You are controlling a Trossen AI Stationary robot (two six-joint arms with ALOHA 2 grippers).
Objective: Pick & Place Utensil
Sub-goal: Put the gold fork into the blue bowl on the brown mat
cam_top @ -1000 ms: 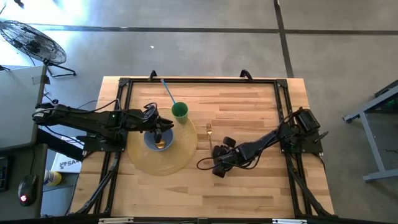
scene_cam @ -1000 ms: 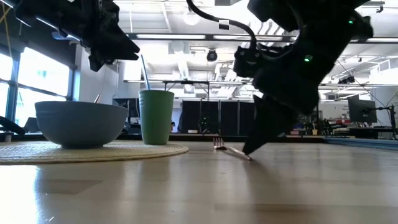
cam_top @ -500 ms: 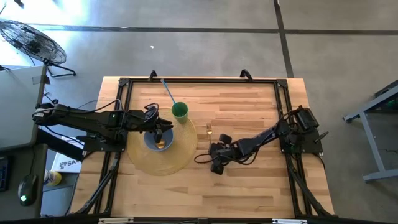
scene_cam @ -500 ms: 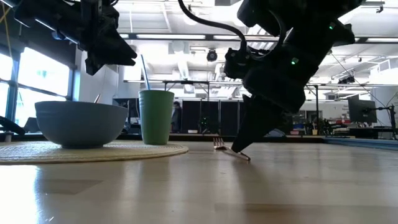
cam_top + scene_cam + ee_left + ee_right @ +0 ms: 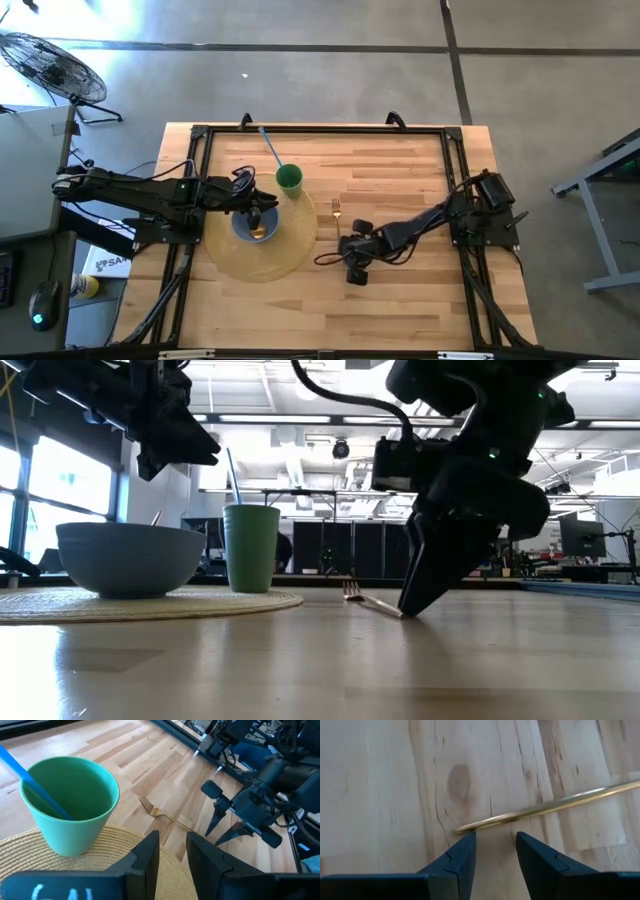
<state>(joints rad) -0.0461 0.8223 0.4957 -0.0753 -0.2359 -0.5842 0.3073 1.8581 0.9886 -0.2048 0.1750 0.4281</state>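
A gold fork lies flat on the wooden table, right of a round woven placemat. It also shows in the left wrist view. On the mat stand a blue bowl and a green cup with a blue straw. My right gripper is open and low at the table, at the free end of the fork's handle. My left gripper is slightly open and empty, hovering above the bowl. My right gripper has its fingertips down at the table, slanting in from the table's right side, with the fork's handle end lying across just ahead of the gap. I cannot tell whether the fingers touch the handle. The fork lies flat on the table.
A black frame runs round the table's edges. Something yellowish lies in the bowl. Bare wood extends right of the fork and toward the near edge.
My right gripper has stayed low at the fork's handle end. It shifted a little toward the table's left and then back to the right, turning somewhat about its wrist. The fork has kept its place.
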